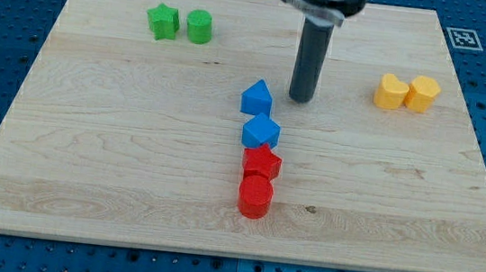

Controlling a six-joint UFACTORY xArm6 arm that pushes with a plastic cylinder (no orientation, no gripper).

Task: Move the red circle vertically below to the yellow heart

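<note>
Wooden board carries two green blocks, two yellow blocks, middle column: two blue blocks, red star, red circle.

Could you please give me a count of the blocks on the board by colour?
Green: 2, the green star and green circle
Blue: 2, the upper blue block and lower blue block
Red: 2, the red star and red circle
Yellow: 2, the yellow heart and yellow block
Total: 8
</note>
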